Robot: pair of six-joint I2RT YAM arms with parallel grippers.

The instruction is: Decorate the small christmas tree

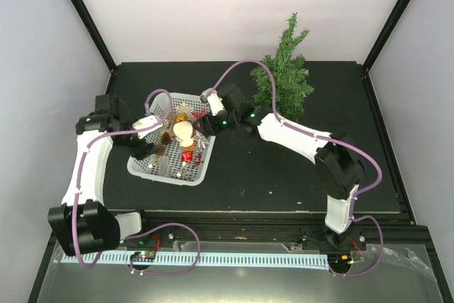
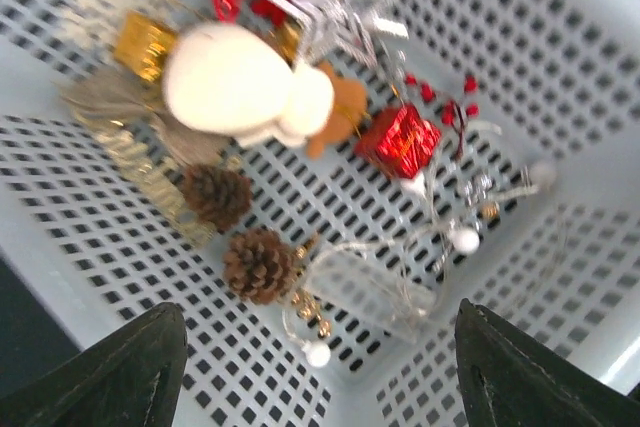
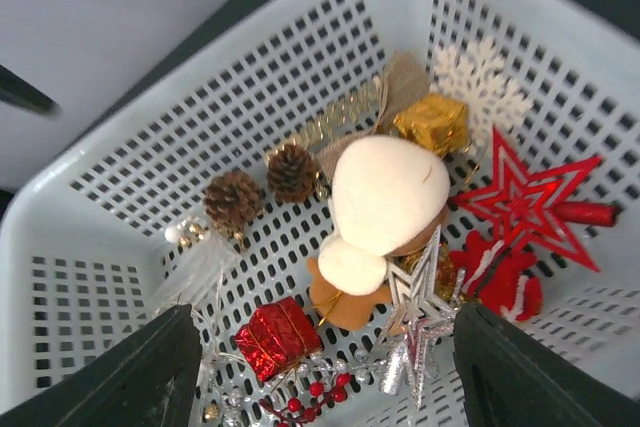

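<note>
One small christmas tree [image 1: 287, 69]; one white basket [image 3: 200, 77]. The basket holds two pine cones [image 3: 232, 197], one red gift box [image 3: 278, 335], one gold gift box [image 3: 432, 123], one red star [image 3: 525, 202], one silver star [image 3: 420, 322], one white snowflake [image 3: 480, 87], one cream plush figure [image 3: 388, 192].

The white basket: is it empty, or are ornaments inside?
Not empty: the white basket holds pine cones, a red star, a silver star and more.

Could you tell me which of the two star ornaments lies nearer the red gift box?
The silver star; the red star lies farther from the red gift box.
</note>
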